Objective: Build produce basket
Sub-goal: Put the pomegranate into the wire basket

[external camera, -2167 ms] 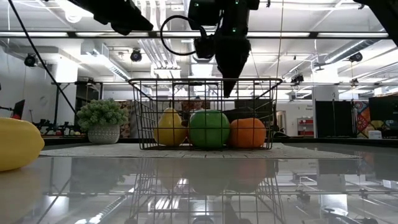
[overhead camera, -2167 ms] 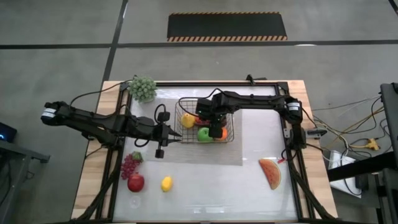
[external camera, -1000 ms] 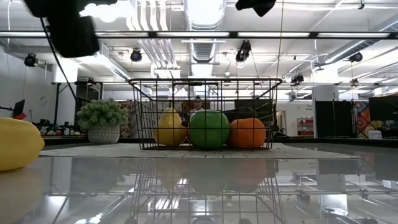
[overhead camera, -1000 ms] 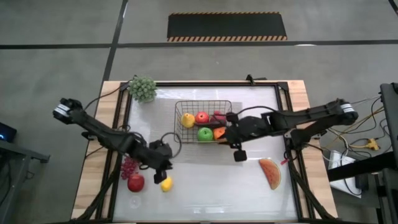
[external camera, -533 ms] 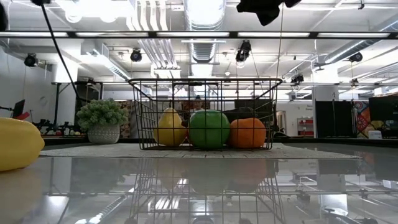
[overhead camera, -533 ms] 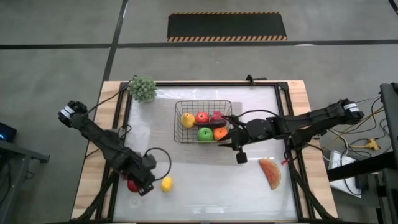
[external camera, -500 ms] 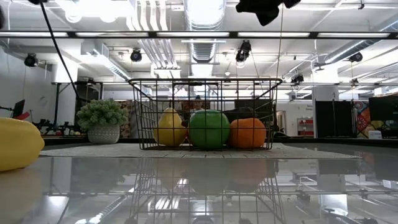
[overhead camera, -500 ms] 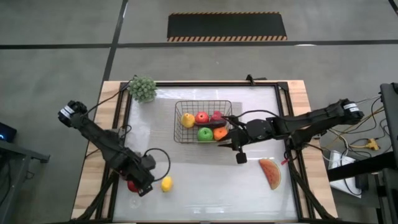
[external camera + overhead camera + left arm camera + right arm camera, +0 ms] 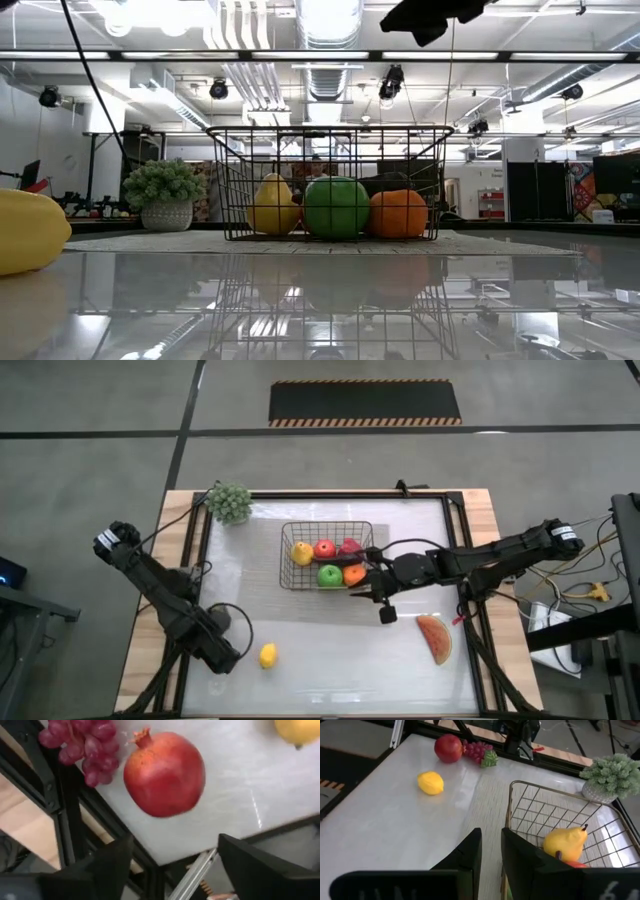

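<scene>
Basket (image 9: 328,555) sits on a glossy white table (image 9: 330,660).

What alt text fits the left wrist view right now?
A red fruit with a small crown lies on the white table, straight ahead of the open left gripper, whose dark fingers stand wide apart and clear of it. Purple grapes lie beside it by the table's black frame, and a lemon shows at the edge.

One wire basket (image 9: 299,530) holds what looks like six pieces, though the back ones overlap: one yellow pear (image 9: 301,553), one red apple (image 9: 324,548), one dark-red fruit, one green fruit (image 9: 329,574), one orange (image 9: 352,573), one eggplant (image 9: 352,559). On the table: one lemon (image 9: 267,655), one watermelon slice (image 9: 434,637), one pomegranate (image 9: 164,774), one grape bunch (image 9: 82,744), one potted plant (image 9: 229,503).
</scene>
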